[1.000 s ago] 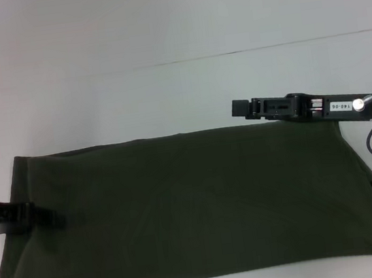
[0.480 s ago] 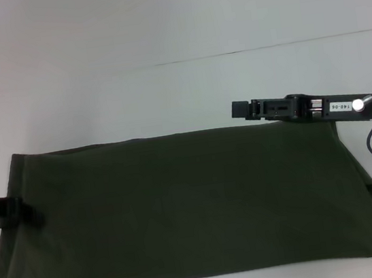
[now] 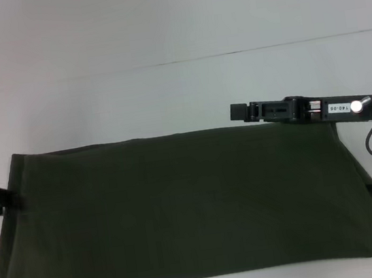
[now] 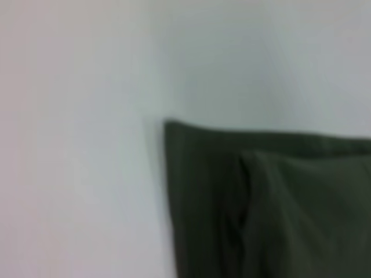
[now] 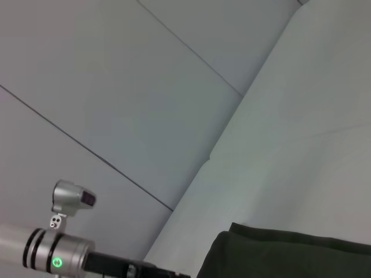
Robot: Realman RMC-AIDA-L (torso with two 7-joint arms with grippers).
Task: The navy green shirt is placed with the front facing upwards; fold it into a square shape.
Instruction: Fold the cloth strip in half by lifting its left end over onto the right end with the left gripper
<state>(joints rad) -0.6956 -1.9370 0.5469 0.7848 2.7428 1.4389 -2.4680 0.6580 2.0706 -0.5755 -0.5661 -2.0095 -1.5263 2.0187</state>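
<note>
Folded into a long band, the navy green shirt point(image 3: 188, 204) lying flat across the white table point(image 3: 133, 105), plain green side up, no lettering showing. At its left short edge, the left gripper point(image 3: 9, 198) with just its dark tip at the cloth's border; open or closed, impossible to tell. Over the far right corner, the right gripper point(image 3: 239, 111) held level above the cloth, pointing left, fingers pressed together on nothing. A soft crease visible near the shirt's left corner from the left wrist.
</note>
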